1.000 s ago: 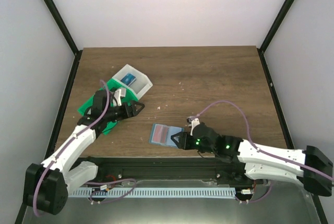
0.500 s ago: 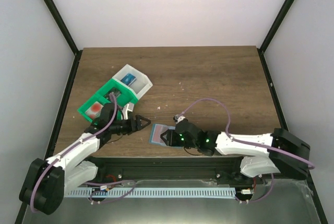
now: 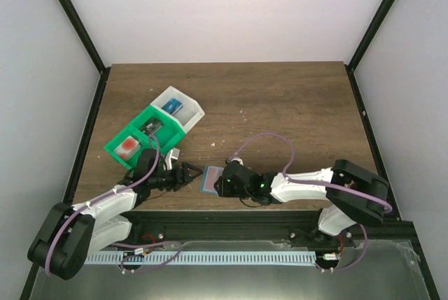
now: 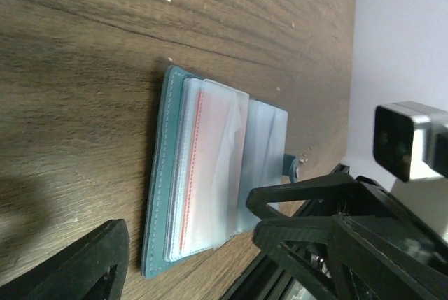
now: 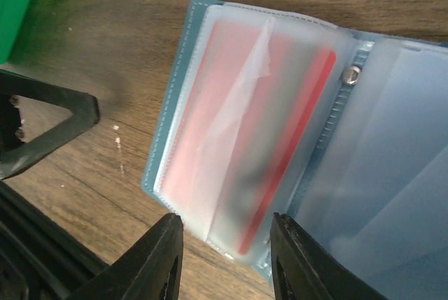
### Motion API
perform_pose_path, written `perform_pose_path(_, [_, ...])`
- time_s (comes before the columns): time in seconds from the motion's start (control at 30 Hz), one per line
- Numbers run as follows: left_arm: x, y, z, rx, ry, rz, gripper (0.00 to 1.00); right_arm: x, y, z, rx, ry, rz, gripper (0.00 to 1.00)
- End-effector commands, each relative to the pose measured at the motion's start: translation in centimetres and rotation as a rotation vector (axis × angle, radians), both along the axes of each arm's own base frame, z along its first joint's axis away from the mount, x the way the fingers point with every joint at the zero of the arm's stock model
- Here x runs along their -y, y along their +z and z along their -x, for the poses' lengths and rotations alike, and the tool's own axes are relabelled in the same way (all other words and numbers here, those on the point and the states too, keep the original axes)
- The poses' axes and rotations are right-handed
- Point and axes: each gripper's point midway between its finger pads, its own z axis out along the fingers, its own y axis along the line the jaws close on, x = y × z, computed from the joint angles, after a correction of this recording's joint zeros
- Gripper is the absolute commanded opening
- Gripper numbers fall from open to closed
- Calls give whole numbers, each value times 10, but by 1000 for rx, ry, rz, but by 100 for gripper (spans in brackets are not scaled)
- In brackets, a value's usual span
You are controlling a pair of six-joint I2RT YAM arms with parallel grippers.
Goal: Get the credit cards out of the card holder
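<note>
The card holder point(image 3: 209, 180) lies open near the table's front edge, teal with clear pockets point(image 5: 210, 48). A credit card point(image 5: 262, 125) shows red through the frosted pocket, and a white and red item lies in the green tray. My right gripper point(image 5: 224, 226) is open, its fingers either side of the pocket's near edge. In the top view my right gripper point(image 3: 222, 184) is over the holder's right half. My left gripper point(image 3: 190, 173) is open just left of the holder, not touching it; one of its fingers point(image 4: 77, 265) shows beside the teal edge point(image 4: 157, 195).
A green compartment tray point(image 3: 143, 124) sits at the left, with a white bin point(image 3: 187, 111) holding a blue item behind it. The black front rail point(image 3: 210, 215) runs close below the holder. Both arms crowd the front middle; bare wood lies behind them.
My left gripper came away from the green tray to the holder's left edge. My right gripper slid left over the holder and its jaws narrowed.
</note>
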Motion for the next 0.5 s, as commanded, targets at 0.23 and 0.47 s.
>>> perform_pose_path(0.23, [4,12,0,32,1,54,78,6,-17,-8,10,-24,75,29])
perform_pose_path(0.47, [12,25,0,74,-40,81,78,9,-19,-2,14,-11,12,13])
